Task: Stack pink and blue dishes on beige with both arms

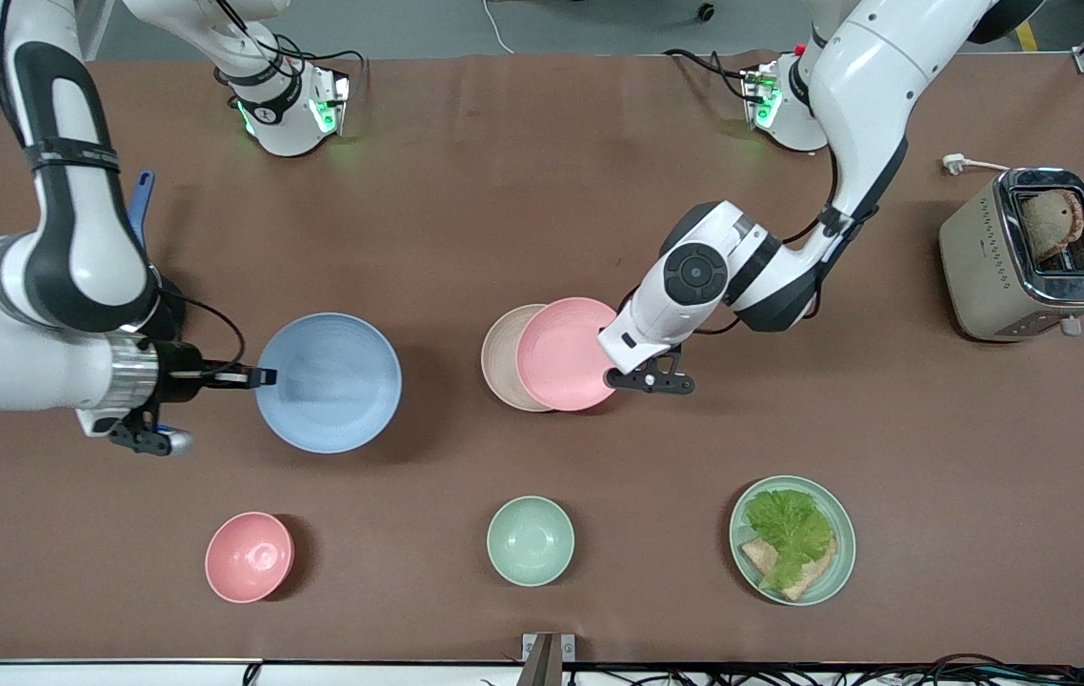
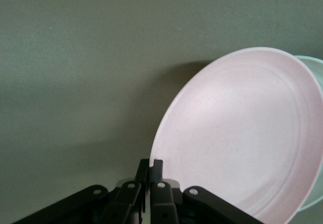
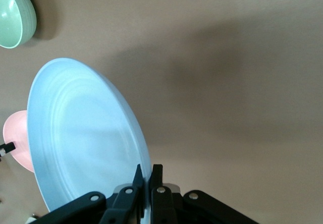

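Presently, the left tool (image 1: 620, 367) clenches the pink plate (image 1: 566, 353) at its three-o'clock rim, overlapping the beige plate (image 1: 501, 357) for stacking. The right tool (image 1: 261, 377) grips the blue plate (image 1: 329, 382) at nine o'clock, held over the tabletop (image 1: 542, 219), evidently queued.

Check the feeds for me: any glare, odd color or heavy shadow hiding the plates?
Front view: even light, soft shadows beside the blue plate and pink plate, glare only on the toaster. Left wrist view: the table looks grey-green, the beige plate greenish, and the pink plate throws a dark shadow. Right wrist view: natural color, broad soft shadow across the table.
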Robot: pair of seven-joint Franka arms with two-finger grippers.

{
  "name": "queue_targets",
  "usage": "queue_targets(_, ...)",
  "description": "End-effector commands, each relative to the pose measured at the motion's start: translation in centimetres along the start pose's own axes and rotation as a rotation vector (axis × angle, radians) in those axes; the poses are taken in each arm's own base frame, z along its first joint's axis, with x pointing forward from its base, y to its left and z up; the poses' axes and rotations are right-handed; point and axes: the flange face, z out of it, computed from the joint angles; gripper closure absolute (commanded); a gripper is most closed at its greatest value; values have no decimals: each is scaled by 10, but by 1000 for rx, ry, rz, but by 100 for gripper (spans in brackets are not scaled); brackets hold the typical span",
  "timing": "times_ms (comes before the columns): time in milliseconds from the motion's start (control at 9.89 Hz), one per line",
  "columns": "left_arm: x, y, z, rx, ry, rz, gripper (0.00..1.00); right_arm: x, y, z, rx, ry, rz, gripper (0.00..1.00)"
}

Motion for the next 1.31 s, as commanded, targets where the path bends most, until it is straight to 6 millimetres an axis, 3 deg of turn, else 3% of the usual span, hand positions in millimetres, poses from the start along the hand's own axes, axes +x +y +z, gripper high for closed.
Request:
queue_targets(0, -1, 14, 29, -3, 3, -11, 98, -18, -10, 26, -10, 25, 27, 99)
queue_targets(101, -1, 14, 29, 0, 5, -11, 90, -20, -17, 30, -8, 24, 19, 99)
queue_targets(202, -1, 13, 28, -1, 5, -15, 69, -23, -22, 34, -8, 18, 18, 99)
queue_targets(303, 0, 13, 27, -4, 4, -21, 25, -26, -29, 38, -6, 11, 23, 99)
queue_targets(404, 7, 9, 19, -5, 22, -22, 0, -29, -38, 42, -6, 5, 19, 99)
queue_targets(506, 17, 2, 4, -8, 42, -36, 0, -30, -39, 45, -6, -1, 19, 100)
queue_targets(708, 43, -36, -57, 33, 80, -87, 0, -43, -56, 73, -5, 7, 16, 100)
queue_targets(910, 68, -98, -138, 81, 118, -164, 0, -61, -93, 101, 8, 1, 22, 99)
queue_targets(1011, 79, -130, -177, 93, 153, -115, 0, -70, -108, 112, 13, 1, 19, 99)
queue_targets(1213, 83, -200, -236, 129, 160, -40, 0, -91, -122, 153, 23, 60, -2, 99)
